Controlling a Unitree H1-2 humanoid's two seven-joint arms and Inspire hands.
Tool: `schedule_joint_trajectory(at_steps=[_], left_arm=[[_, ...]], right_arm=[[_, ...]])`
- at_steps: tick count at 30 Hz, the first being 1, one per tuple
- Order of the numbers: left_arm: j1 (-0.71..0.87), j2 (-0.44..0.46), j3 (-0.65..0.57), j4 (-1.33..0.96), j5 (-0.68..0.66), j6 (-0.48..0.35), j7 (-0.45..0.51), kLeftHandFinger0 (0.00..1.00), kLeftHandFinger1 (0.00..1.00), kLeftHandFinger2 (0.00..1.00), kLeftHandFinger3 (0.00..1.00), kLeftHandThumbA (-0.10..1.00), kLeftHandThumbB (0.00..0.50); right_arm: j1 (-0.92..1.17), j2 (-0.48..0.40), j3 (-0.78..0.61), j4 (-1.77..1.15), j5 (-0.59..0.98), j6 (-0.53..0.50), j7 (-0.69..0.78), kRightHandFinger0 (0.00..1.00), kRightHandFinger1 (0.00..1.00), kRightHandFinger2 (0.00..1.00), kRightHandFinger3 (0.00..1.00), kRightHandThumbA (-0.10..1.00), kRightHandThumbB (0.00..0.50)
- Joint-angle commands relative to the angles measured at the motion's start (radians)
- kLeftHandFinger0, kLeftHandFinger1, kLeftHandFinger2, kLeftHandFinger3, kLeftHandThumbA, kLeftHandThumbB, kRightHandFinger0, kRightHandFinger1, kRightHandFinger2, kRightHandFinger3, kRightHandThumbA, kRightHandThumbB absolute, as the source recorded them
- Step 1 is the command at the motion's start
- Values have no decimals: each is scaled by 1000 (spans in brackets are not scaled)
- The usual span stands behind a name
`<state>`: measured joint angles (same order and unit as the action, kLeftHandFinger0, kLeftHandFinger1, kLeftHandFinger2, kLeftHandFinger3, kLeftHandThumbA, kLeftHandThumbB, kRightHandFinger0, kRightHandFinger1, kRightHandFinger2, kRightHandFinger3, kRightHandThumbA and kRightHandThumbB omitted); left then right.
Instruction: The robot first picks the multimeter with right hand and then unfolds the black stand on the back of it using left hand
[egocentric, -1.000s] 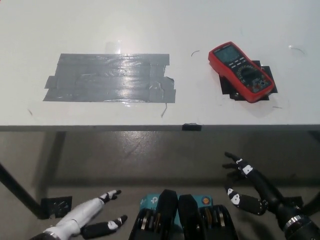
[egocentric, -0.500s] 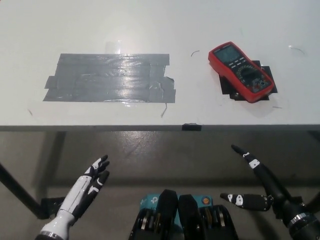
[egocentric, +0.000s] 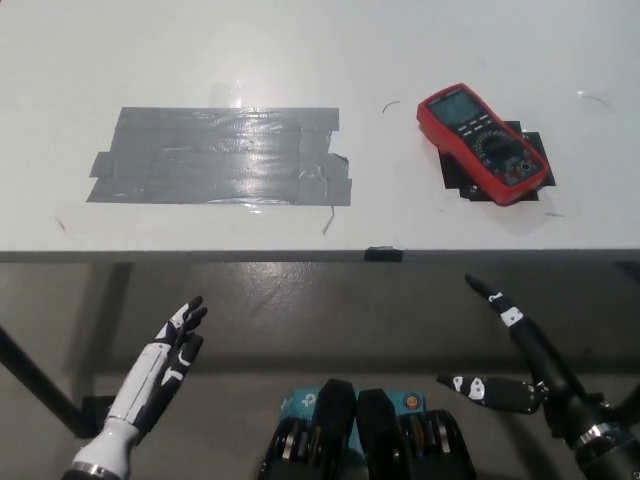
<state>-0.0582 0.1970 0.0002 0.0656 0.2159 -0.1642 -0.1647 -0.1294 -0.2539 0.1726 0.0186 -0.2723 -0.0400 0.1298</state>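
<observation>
A red multimeter lies face up on the white table, at its right side, resting on black tape marks. Both hands hang below the table's front edge, close to it. My black right hand is at the lower right, open, with its fingers spread and one pointing up toward the table. At the lower left, my white left hand is open with its fingers straight and close together, holding nothing. The stand on the multimeter's back is hidden.
A wide patch of grey tape strips covers the table's left middle. A small black tab sits on the front edge. Black table legs run down at the left over the grey floor.
My left hand has risen and turned edge-on, its fingers drawing together. The right hand has opened wider and shifted slightly right. The multimeter has not moved.
</observation>
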Motion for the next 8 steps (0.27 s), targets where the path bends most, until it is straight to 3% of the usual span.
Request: schedule_joint_trajectory(at_steps=[1, 8], left_arm=[[-2, 6, 2, -14, -4, -52, 38, 1000, 1000, 1000, 1000, 1000, 308], [-3, 7, 0, -11, -9, -52, 40, 1000, 1000, 1000, 1000, 1000, 298]], right_arm=[[-12, 2, -22, -1, 18, -64, -20, 1000, 1000, 1000, 1000, 921, 359], [-13, 5, -23, 3, 8, -74, -22, 1000, 1000, 1000, 1000, 907, 351]])
